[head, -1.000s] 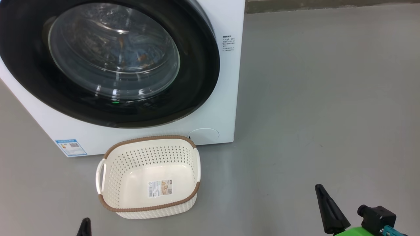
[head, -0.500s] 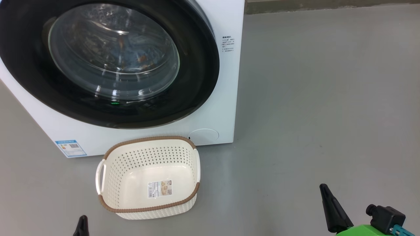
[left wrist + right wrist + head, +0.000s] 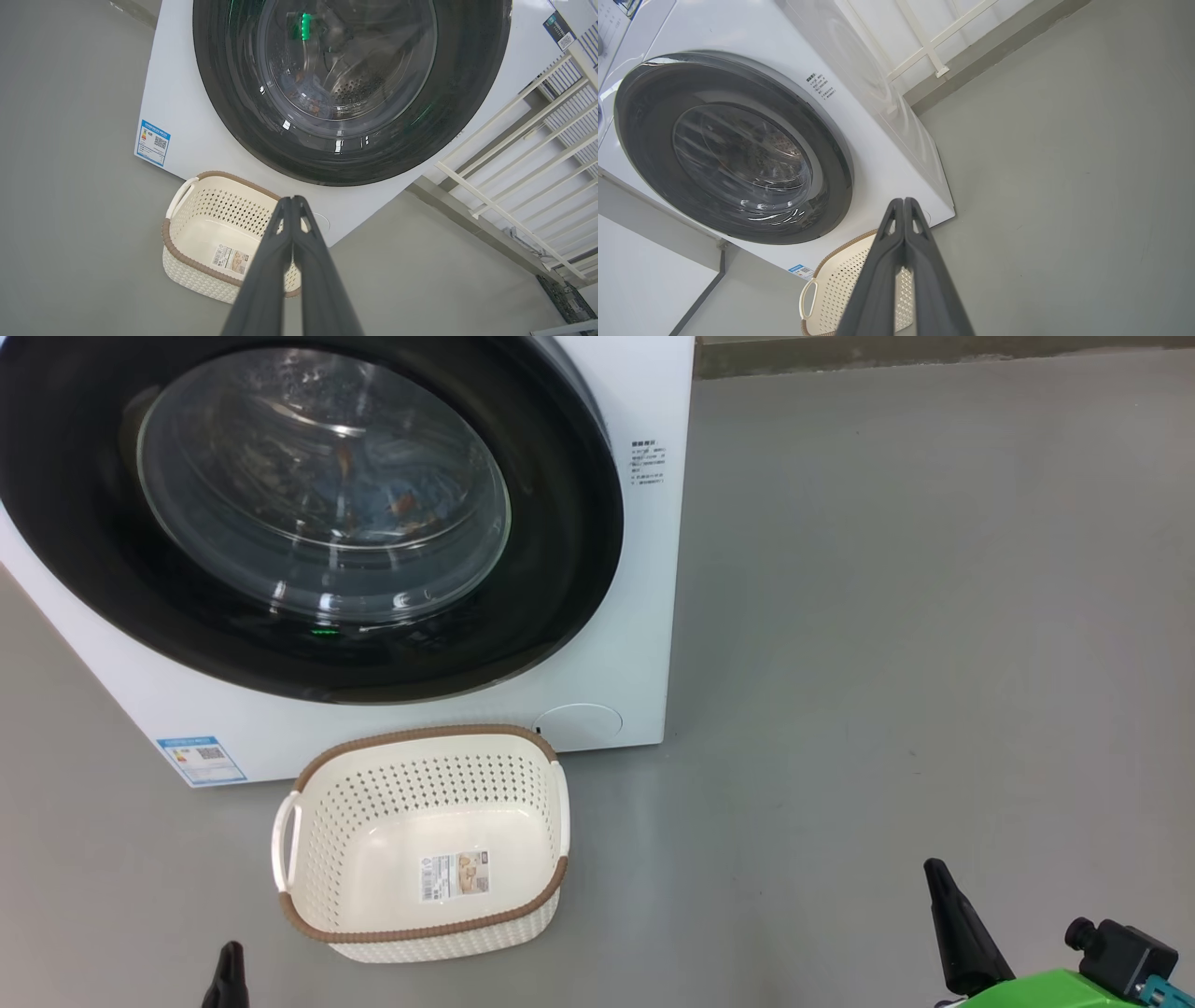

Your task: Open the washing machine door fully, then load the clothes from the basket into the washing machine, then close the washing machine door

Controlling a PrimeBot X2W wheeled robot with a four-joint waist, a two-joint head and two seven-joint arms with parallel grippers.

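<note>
Left pincer (image 3: 227, 973) and right pincer (image 3: 937, 885), both fully narrow and empty, have drifted slightly apart; door (image 3: 560, 523) closed, basket (image 3: 422, 931) empty: task likely complete.

Your head camera looks forward and steeply down from close by, taking in the lower front of the washing machine (image 3: 644, 616), the basket (image 3: 420, 784) at its foot and the floor (image 3: 887, 616) to the right. Your left wrist camera faces the washing machine door (image 3: 467, 93) nearly square-on from slightly farther back, while your right wrist camera, tilted, views the machine obliquely from its right-hand side. All three share the door, the basket and the machine's lower front.
</note>
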